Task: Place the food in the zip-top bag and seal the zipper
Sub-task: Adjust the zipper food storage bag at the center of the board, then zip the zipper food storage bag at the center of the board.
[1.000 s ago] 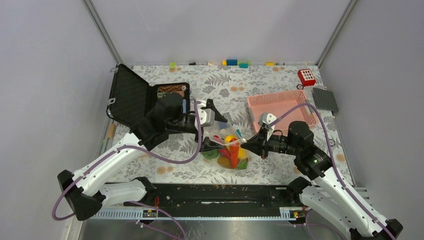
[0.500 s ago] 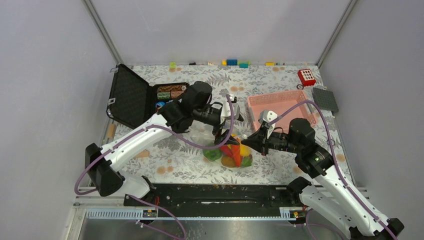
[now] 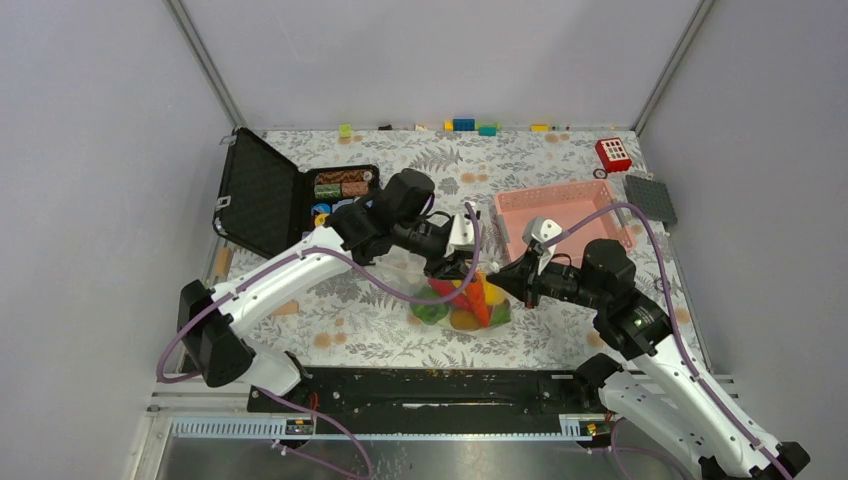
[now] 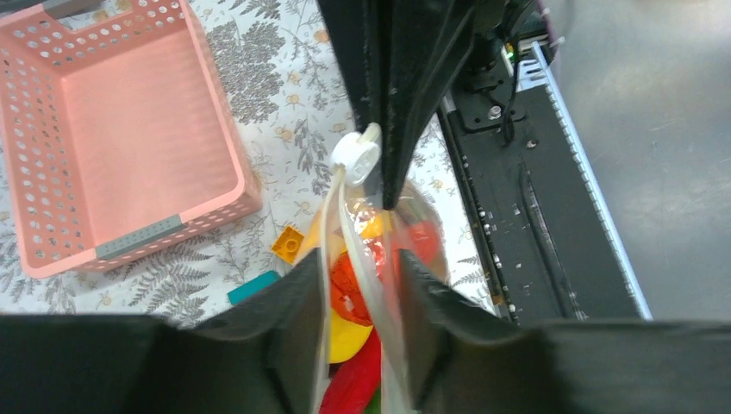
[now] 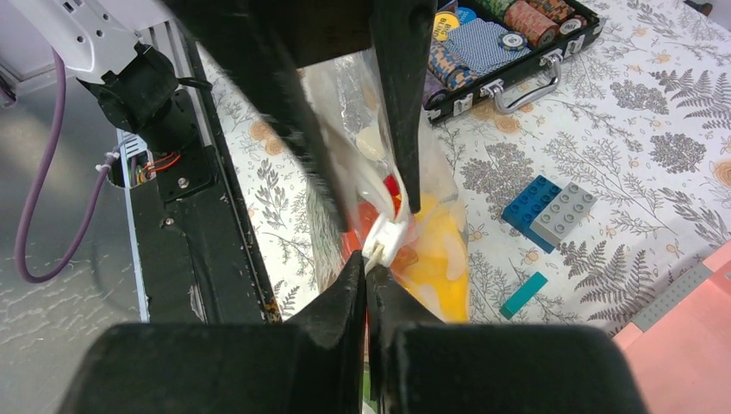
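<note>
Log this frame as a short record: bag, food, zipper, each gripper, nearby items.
bag: clear floppy zip-top bag, mouth edge raised between both grippers
food: plastic toy food, inside the bag
zipper: whitish press strip, sides apart at the left gripper, not yet sealed
left gripper: open, fingers either side of the mouth
right gripper: shut on the strip's white end
nearby: pink slatted plastic basket, empty; black hard case, open

Open tablecloth (image 3: 370, 340) before the bag (image 3: 465, 310); pink basket (image 3: 560, 210) close behind-right, black case (image 3: 255, 195) far-left.
</note>
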